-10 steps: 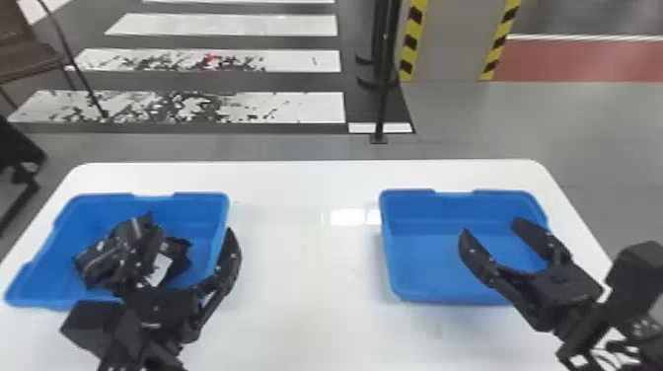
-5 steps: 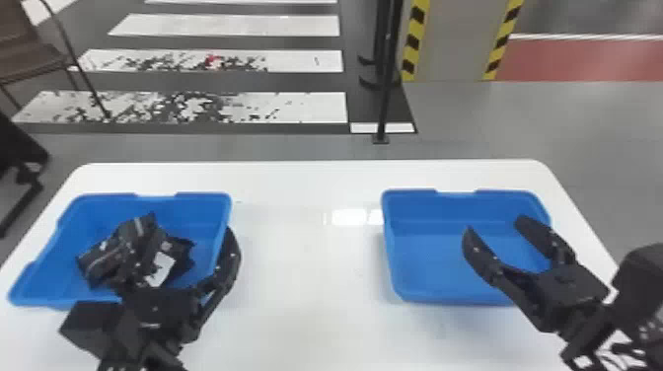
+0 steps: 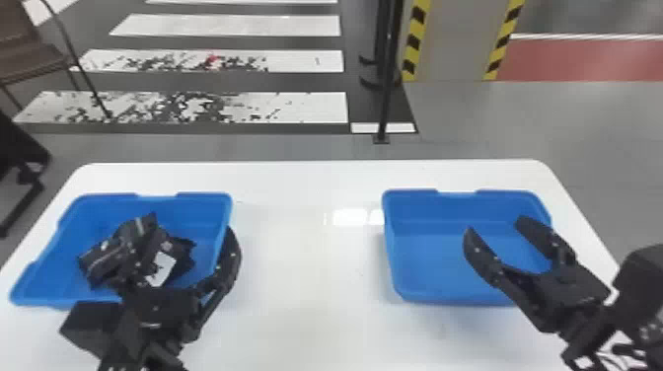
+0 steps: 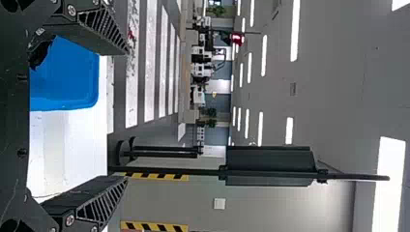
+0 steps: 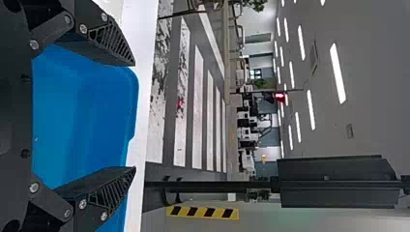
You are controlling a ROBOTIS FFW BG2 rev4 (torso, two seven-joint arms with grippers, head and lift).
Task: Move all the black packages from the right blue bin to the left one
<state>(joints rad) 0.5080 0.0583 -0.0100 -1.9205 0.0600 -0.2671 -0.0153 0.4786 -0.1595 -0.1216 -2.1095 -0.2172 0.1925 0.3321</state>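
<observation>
Head view: L claw (image 3: 182,231) & R claw (image 3: 495,226) both wide, crumpled blk pkgs (image 3: 101,259) in round-cornered L blue bin (image 3: 207,207).

Looks like a large indoor hall, perhaps a test lab. Shows a zebra crossing (image 3: 224,24) on grey floor (image 3: 542,113), yellow-and-black hazard stripes (image 3: 413,42) and strip lights (image 4: 295,30) overhead.

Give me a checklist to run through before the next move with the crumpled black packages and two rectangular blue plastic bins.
1. Packages inside left bin: ok.
2. Right bin's visible floor bare: ok.
3. Both bins upright on the white table: ok.
4. Black left gripper open, nothing between its fingers: ok.
5. Black right gripper open, nothing between its fingers: ok.
6. Left gripper clear of packages: cannot tell; it overlaps them in the head view.
</observation>
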